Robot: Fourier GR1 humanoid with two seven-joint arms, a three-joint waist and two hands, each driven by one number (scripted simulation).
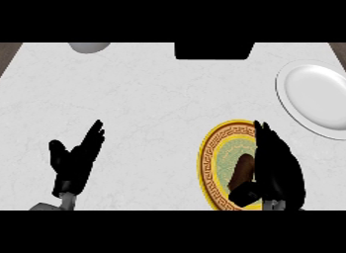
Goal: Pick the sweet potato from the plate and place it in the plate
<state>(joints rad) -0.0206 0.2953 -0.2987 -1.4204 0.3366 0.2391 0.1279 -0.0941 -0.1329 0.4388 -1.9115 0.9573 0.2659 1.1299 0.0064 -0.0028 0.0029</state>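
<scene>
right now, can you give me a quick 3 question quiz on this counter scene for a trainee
1. True or false: the sweet potato lies on the white plate.
2. Which hand is over the patterned plate: A) left hand B) right hand?
3. Fill in: the left hand's fingers are ____.

Key: 1 false, it lies on the patterned plate. 2 B. 3 straight, so open.
</scene>
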